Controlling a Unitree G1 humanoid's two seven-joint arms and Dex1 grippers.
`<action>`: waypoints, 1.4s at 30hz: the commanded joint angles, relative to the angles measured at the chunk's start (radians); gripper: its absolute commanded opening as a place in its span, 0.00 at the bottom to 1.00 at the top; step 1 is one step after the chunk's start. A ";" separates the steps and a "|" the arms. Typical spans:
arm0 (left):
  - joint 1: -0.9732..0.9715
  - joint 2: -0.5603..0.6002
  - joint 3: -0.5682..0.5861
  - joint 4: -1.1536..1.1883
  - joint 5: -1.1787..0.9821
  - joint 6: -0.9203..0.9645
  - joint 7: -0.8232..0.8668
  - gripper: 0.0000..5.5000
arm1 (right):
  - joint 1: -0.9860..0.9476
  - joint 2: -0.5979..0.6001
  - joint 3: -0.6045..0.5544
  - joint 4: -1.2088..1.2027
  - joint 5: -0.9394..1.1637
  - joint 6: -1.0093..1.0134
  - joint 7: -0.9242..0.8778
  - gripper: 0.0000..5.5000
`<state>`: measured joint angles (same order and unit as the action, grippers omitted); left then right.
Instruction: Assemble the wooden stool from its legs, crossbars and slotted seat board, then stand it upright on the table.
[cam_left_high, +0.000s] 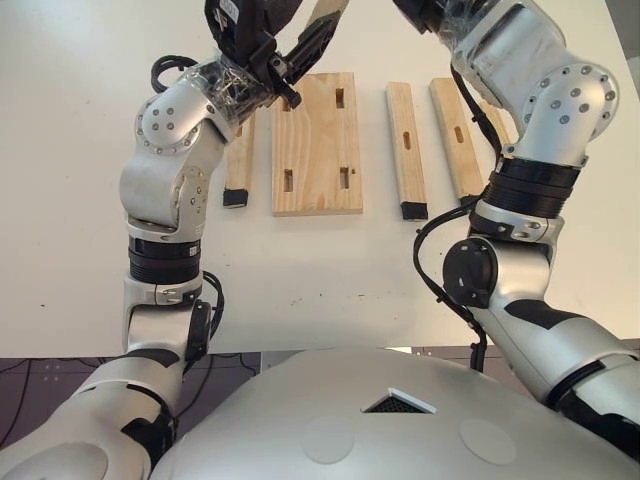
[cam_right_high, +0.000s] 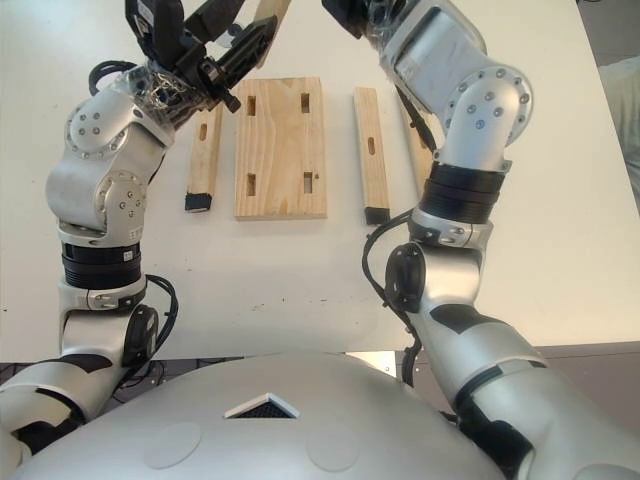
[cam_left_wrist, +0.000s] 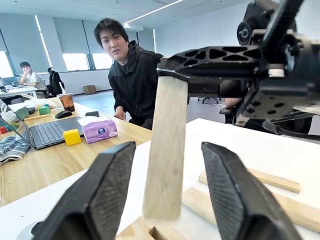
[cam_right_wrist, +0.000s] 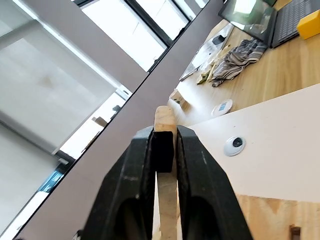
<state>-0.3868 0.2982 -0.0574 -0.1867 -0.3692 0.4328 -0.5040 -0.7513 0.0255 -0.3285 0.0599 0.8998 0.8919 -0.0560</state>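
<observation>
The slotted seat board (cam_left_high: 317, 145) lies flat on the white table. One wooden crossbar is held in the air, well above the table. My right gripper (cam_right_wrist: 162, 134) is shut on its bare top end. My left gripper (cam_left_high: 300, 62) is open, with a finger (cam_left_wrist: 100, 200) on each side of the crossbar, not touching it. Three legs lie flat: one (cam_left_high: 238, 165) left of the board, partly under my left arm, and two (cam_left_high: 407, 150) (cam_left_high: 455, 150) to its right.
Bare white table (cam_left_high: 80, 150) extends left of the board and towards me (cam_left_high: 320, 270). Beyond the table's far edge stands a wooden desk (cam_left_wrist: 55, 160) with a laptop and small items.
</observation>
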 joint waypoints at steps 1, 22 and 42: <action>0.039 0.043 -0.068 0.022 0.084 0.004 -0.016 0.48 | 0.010 -0.015 -0.038 0.034 -0.074 -0.095 -0.074 0.08; 0.092 0.054 -0.027 0.133 0.221 -0.072 0.051 0.48 | 0.422 -0.055 0.022 -0.263 -0.245 -0.102 -0.084 0.08; 0.087 0.048 -0.032 0.138 0.231 -0.086 0.038 0.48 | 0.548 -0.100 0.216 -0.254 -0.485 -0.301 0.008 0.08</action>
<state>-0.2900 0.3468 -0.0899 -0.0477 -0.1482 0.3606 -0.4654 -0.2469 -0.0564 -0.1600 -0.1701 0.4634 0.5960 -0.0602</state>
